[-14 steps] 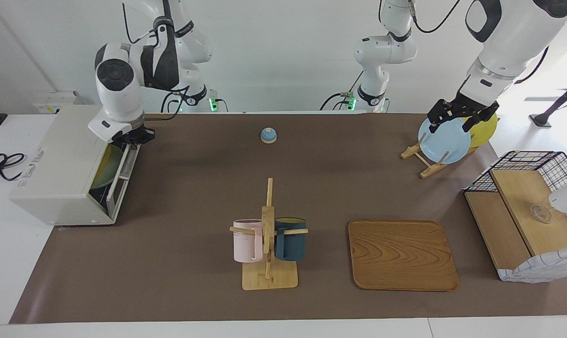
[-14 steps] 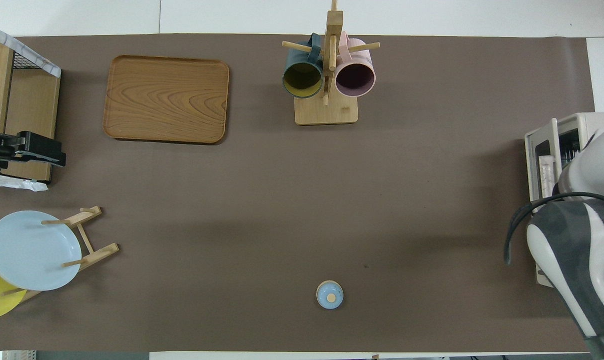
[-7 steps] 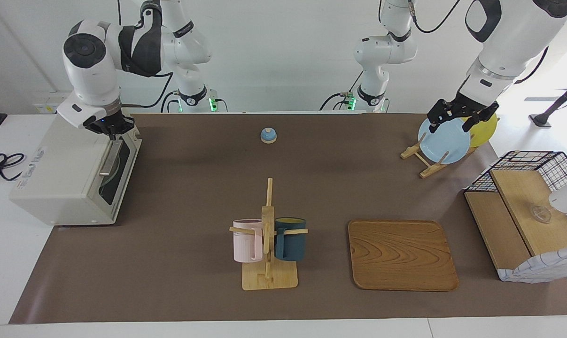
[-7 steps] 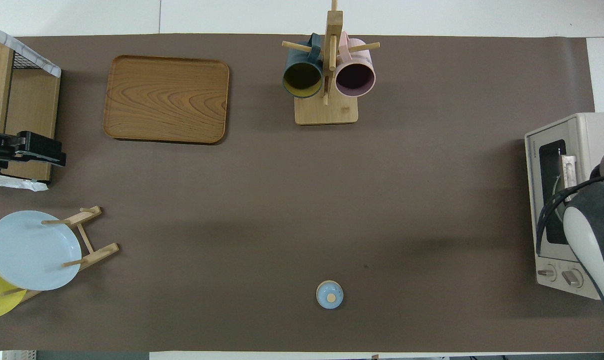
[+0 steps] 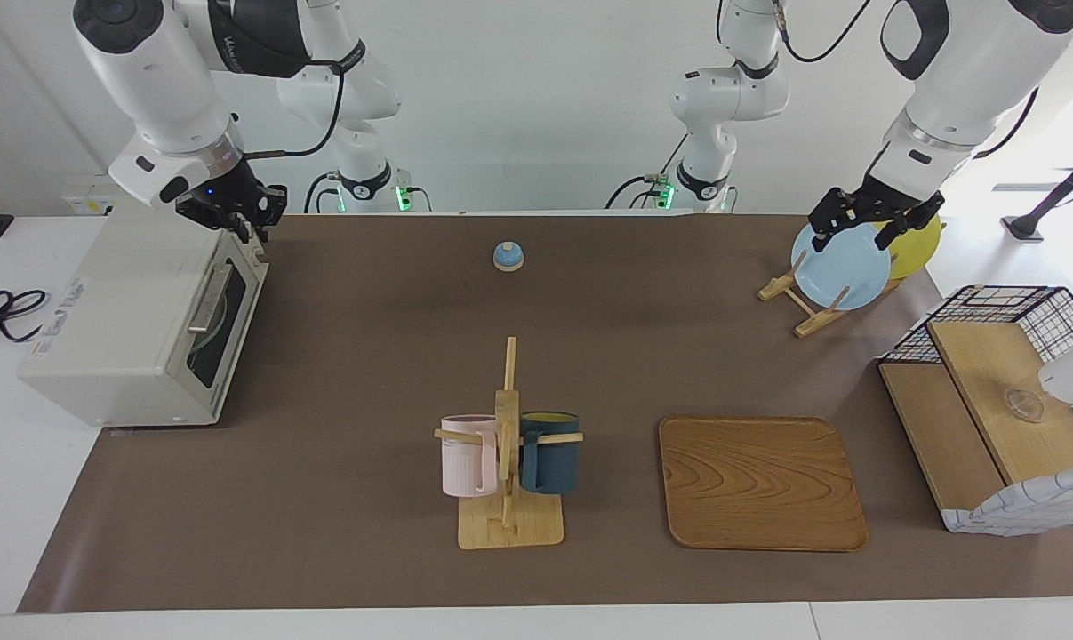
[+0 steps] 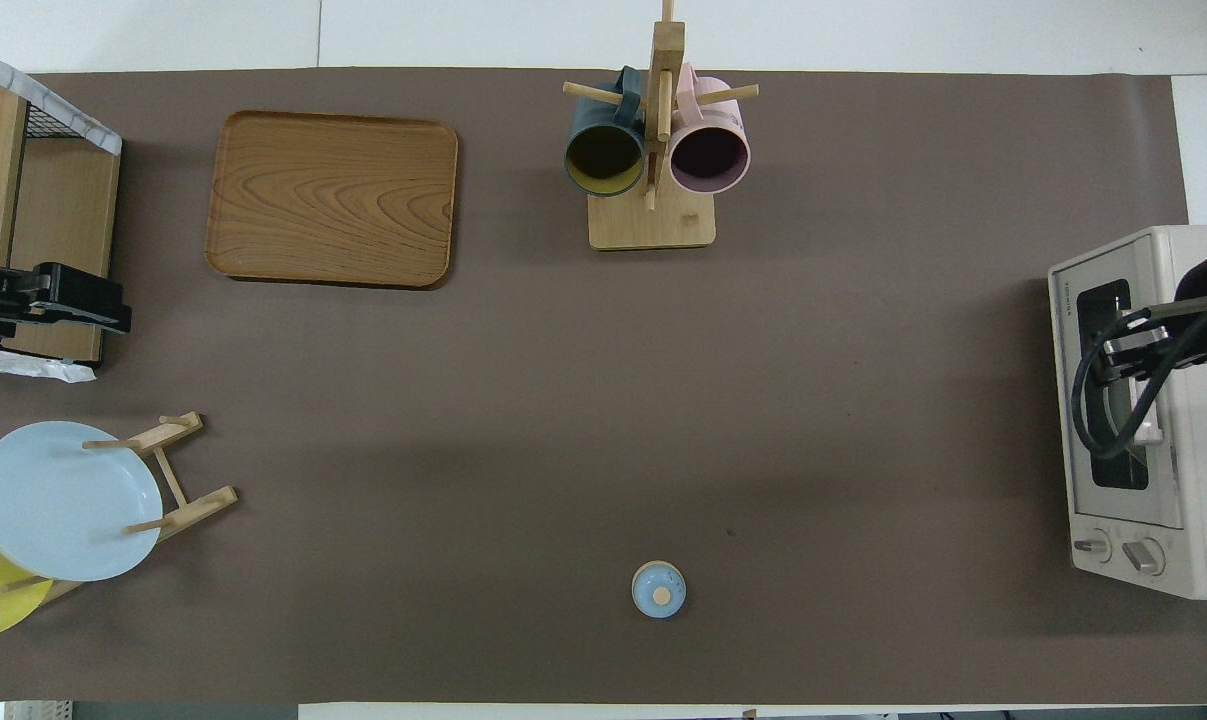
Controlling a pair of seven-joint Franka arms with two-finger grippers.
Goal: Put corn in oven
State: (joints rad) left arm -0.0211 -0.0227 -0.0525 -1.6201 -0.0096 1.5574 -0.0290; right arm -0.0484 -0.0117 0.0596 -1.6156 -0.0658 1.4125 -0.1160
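1. The oven (image 5: 118, 302) sits at the right arm's end of the table, and its door (image 5: 234, 311) is shut.
2. The corn is nowhere on show. It is probably inside, though the dark glass gives no clear sight of it.
3. The right gripper (image 5: 238, 220) hangs over the middle of the oven's front, off the handle (image 5: 209, 298). Whether it is spread or pressed together cannot be told.
4. The left gripper (image 5: 867, 222) waits beside the plate rack (image 5: 798, 307), spread and holding nothing.
5. Judgement: this is the closing step, and the next move is only to draw the right arm clear.
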